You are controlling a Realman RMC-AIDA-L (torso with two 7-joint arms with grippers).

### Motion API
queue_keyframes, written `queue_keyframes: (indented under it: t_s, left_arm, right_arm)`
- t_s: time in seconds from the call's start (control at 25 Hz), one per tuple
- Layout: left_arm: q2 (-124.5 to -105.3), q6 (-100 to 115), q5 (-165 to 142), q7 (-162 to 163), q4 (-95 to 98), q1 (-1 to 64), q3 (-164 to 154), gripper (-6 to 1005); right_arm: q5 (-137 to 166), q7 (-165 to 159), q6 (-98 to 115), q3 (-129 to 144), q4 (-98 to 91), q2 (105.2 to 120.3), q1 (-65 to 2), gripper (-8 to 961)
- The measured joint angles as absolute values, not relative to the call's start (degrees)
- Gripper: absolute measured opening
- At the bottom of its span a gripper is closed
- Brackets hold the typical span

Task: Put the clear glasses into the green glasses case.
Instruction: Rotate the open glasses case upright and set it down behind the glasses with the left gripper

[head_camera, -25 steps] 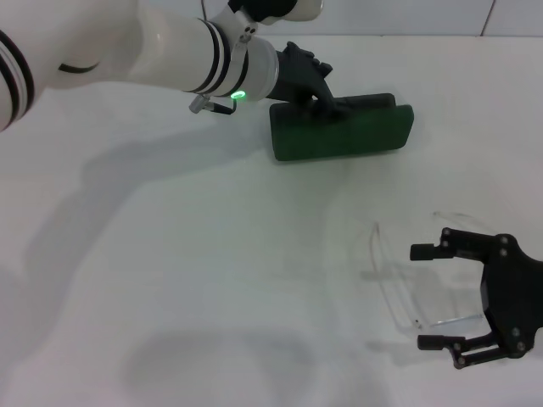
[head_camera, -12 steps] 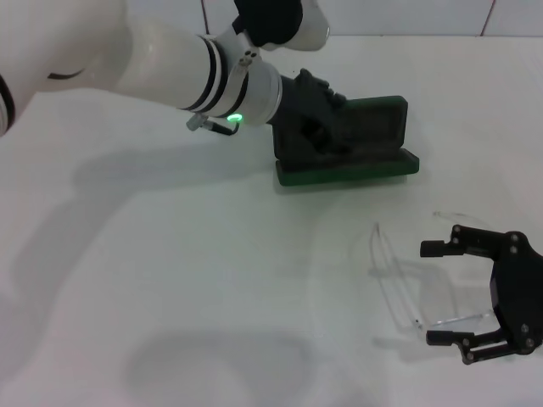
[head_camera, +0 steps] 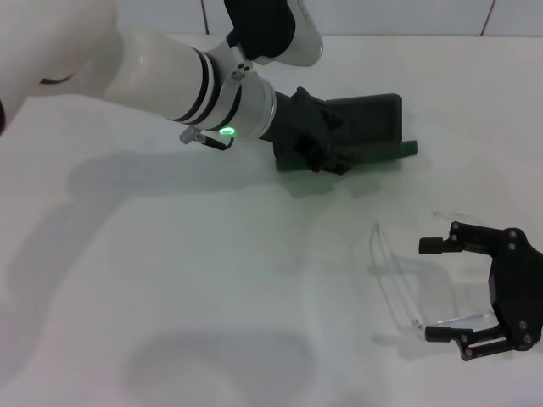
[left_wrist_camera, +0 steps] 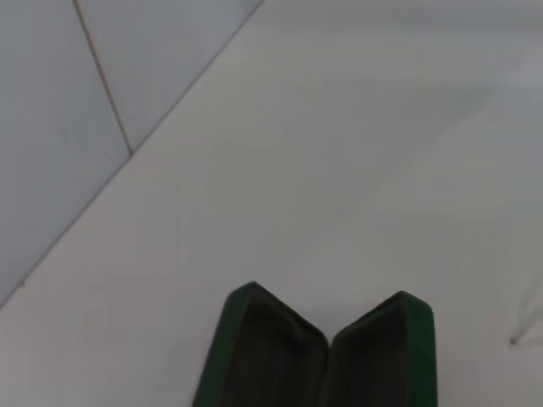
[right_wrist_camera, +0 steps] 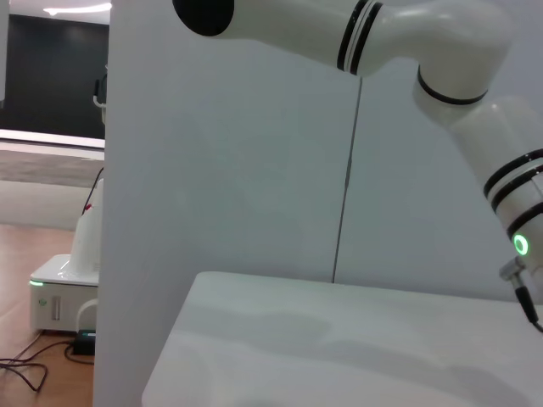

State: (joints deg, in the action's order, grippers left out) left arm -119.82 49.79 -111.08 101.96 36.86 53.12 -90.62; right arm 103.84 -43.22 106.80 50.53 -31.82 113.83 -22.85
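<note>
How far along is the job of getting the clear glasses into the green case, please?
Done: the green glasses case stands open, the left claw at its lid. In hand: the right claw is spread above the clear glasses on the table. Left: grasping them and placing them inside.

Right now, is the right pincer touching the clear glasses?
Cannot tell. Head view: right pincer open, straddling the clear glasses; the transparent frame hides any contact or gap.

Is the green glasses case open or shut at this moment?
Open. In the left wrist view the green glasses case splays into a V showing its dark interior; the left hand is at it.
</note>
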Motion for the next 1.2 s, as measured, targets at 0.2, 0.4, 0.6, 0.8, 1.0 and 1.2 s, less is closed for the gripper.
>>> queue_keyframes:
  t_s: [0.2, 0.4, 0.6, 0.8, 1.0, 1.2]
  left_arm:
    - [-119.76, 53.03, -111.85, 103.39, 37.62, 53.26, -90.19, 623]
    - [-119.9, 52.29, -111.57, 104.13, 42.58, 50.58, -89.36, 623]
    - [-120.24, 48.22, -111.31, 104.13, 45.25, 48.73, -88.14, 623]
    - [-120.3, 39.45, -111.28, 103.9, 40.83, 49.6, -92.55, 623]
    - [-120.39, 38.32, -111.27, 103.76, 39.25, 50.05, -96.01, 622]
    - [-120.41, 38.8, -111.22, 104.07, 39.68, 50.07, -98.44, 622]
  right_arm:
    - [103.87, -43.22, 106.78, 50.53, -31.82, 113.81, -22.85, 815]
    - [103.89, -42.94, 106.78, 50.53, -31.81, 113.81, -22.85, 813]
    - [103.89, -42.76, 106.78, 50.55, -31.82, 113.85, -22.85, 812]
    - [103.89, -42.75, 106.76, 50.78, -31.82, 114.04, -22.95, 810]
    - [103.89, -42.72, 106.57, 50.8, -31.9, 114.19, -23.24, 809]
    - [103.89, -42.71, 106.1, 50.86, -31.9, 114.17, -23.29, 807]
